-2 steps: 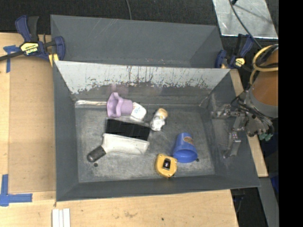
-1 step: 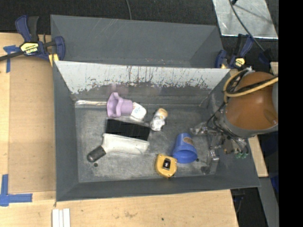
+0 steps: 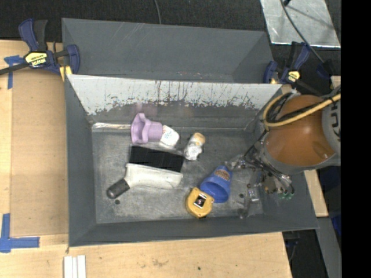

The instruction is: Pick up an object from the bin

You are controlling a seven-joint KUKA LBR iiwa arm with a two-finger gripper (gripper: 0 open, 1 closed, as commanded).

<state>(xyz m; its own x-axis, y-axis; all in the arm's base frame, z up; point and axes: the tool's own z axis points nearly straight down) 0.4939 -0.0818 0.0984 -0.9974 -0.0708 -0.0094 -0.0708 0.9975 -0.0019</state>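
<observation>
A blue plastic piece [image 3: 215,185] lies just beside the jaws, by a tape measure [image 3: 199,204]. It looks light, stiff and slick, so grip across its narrow end. I cannot tell whether the jaws are spread.

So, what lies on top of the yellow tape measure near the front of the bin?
A blue plastic thing overlaps the upper right edge of the yellow tape measure. The measure's face with its dark centre shows; the part beneath the blue thing is covered.
</observation>
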